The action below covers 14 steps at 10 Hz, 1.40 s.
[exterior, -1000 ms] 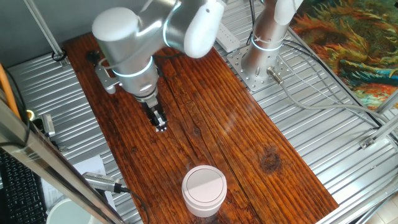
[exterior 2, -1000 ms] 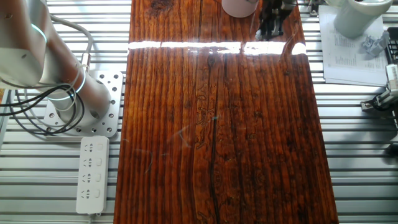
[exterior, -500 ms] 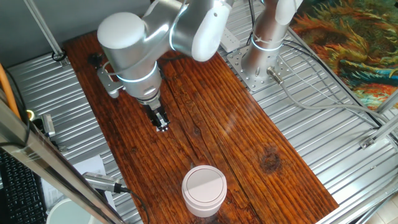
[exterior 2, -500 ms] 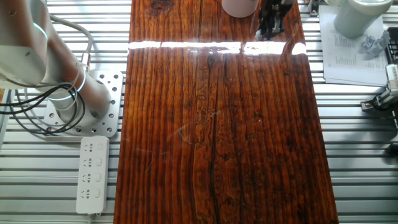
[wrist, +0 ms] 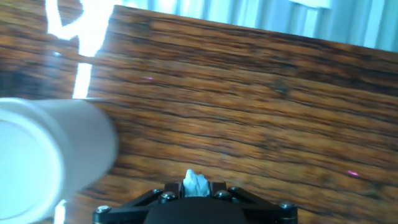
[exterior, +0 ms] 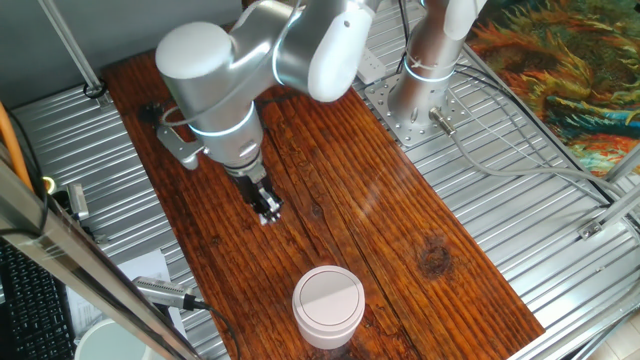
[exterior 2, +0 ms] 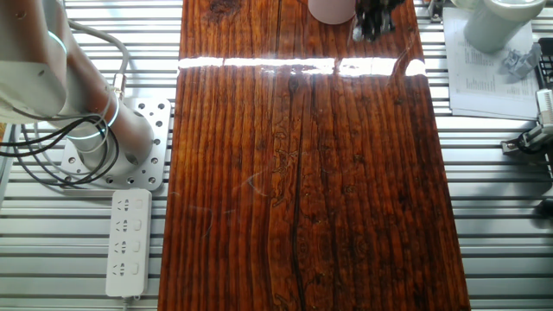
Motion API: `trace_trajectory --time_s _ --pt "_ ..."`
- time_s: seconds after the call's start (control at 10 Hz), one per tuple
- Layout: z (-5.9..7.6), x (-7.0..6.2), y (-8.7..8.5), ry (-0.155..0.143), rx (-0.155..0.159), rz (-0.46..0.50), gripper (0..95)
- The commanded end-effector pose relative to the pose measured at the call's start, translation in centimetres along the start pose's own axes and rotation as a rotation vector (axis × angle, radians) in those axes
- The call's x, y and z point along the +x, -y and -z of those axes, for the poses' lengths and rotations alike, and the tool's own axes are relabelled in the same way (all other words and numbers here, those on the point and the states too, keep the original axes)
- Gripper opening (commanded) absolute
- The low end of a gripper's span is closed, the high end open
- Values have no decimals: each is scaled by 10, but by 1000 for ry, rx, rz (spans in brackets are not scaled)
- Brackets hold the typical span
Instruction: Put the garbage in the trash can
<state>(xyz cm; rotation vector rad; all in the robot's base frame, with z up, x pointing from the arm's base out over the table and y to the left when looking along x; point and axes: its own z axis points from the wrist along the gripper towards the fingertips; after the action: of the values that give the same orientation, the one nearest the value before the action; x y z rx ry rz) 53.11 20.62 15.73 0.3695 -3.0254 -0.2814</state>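
My gripper (exterior: 267, 212) hangs a little above the wooden table, shut on the garbage. The garbage (wrist: 194, 183) is a tiny white crumpled scrap pinched between the black fingertips in the hand view; it shows as a white speck at the tips (exterior: 266, 219) in one fixed view. The trash can (exterior: 328, 305) is a white cylinder with a flat pale lid, standing near the table's front end, below and right of the gripper. In the hand view it fills the left side (wrist: 43, 155). In the other fixed view the can (exterior 2: 333, 9) and gripper (exterior 2: 371, 24) sit at the top edge.
The wooden table (exterior: 400, 210) is flanked by metal slatted surfaces. The arm's base (exterior: 420, 95) stands at the top, right of centre, in one fixed view. A power strip (exterior 2: 127, 242) lies left of the table in the other fixed view. Papers and a white cup (exterior 2: 497, 26) sit at its top right.
My gripper has moved a short way toward the trash can with the scrap in it, and the arm's wrist has turned. The can has not moved.
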Motion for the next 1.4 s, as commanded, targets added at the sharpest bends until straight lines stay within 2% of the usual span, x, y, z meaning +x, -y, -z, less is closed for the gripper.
trace_trajectory --time_s 0.1,0.3,0.7,0.8,1.0,1.2,1.4 --pt "-1 -2 -28 14 -17 -129 0" --pt "1 -7 -46 12 -19 -159 0" --pt "-3 -13 -66 14 -24 -189 0" --pt "-7 -13 -73 17 -37 -205 0" --pt "-10 -13 -80 17 -35 -222 0" --pt "-10 -14 -79 14 -21 -233 0" --pt "-10 -14 -79 5 -16 -165 0"
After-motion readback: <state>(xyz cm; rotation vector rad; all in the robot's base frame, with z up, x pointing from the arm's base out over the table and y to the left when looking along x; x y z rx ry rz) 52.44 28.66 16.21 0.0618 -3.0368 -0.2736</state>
